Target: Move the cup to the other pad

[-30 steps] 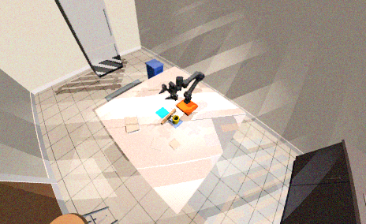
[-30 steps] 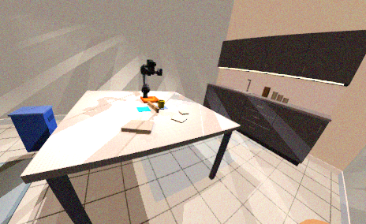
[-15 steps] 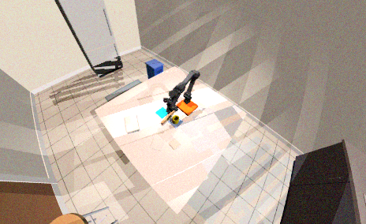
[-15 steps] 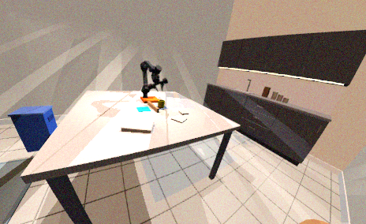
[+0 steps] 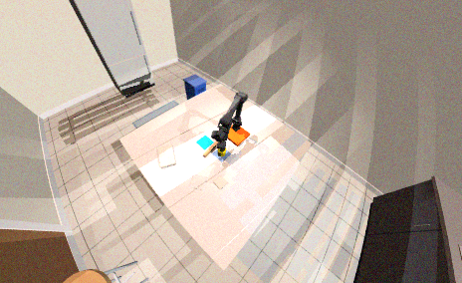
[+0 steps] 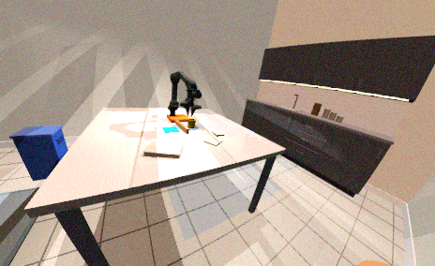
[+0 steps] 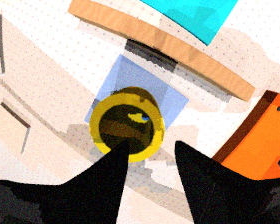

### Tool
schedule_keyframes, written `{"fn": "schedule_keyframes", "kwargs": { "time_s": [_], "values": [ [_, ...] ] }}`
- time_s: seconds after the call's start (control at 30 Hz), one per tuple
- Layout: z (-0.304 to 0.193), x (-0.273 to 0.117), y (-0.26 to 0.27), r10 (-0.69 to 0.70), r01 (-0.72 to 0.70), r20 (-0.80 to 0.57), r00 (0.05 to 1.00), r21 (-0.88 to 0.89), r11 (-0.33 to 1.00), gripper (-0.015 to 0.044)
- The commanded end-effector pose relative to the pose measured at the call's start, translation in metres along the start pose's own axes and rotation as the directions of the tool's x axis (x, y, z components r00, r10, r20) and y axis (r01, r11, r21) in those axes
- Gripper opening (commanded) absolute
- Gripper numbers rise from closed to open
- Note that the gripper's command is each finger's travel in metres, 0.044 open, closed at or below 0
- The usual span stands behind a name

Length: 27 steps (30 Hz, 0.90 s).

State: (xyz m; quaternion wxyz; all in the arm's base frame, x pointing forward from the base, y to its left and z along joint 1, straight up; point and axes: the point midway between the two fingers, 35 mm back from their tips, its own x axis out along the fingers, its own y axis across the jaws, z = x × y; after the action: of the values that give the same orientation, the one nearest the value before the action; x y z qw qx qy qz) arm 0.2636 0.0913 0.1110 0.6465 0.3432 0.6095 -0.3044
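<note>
The gripper (image 5: pixel 222 144) (image 6: pixel 191 113) (image 7: pixel 151 145), fingers apart above the yellow cup (image 5: pixel 222 152) (image 6: pixel 191 123) (image 7: pixel 123 131), seems placed to pinch its rim. Beyond the cup's blue pad (image 5: pixel 227 157) (image 6: pixel 192 128) (image 7: pixel 173 102), a wooden bar (image 5: pixel 209 149) (image 6: pixel 182 126) (image 7: pixel 163 47) blocks the direct way.

From my station, I find the top view set high above the table (image 5: pixel 189 196) (image 6: pixel 122 161), well back, facing steeply down, the room around it included. The exterior view stands off one table end, slightly above the surface, facing across it towards the arm (image 5: pixel 227 117) (image 6: pixel 183 77). The wrist view looks down between the fingers, close over the yellow cup (image 5: pixel 222 152) (image 6: pixel 191 123) (image 7: pixel 96 125). Top and exterior share table and arm; all three share the cup.
</note>
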Motion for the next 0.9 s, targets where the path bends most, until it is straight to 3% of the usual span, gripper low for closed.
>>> {"fn": "schedule_keyframes", "kwargs": {
  "time_s": [0.0,0.87],
  "values": [
    [-0.003,0.001,-0.005,-0.057,0.057,-0.013,0.998,0.042,0.997,0.0167],
    [-0.003,0.032,-0.005,-0.057,0.057,-0.013,0.998,0.042,0.997,0.0167]
  ]
}}
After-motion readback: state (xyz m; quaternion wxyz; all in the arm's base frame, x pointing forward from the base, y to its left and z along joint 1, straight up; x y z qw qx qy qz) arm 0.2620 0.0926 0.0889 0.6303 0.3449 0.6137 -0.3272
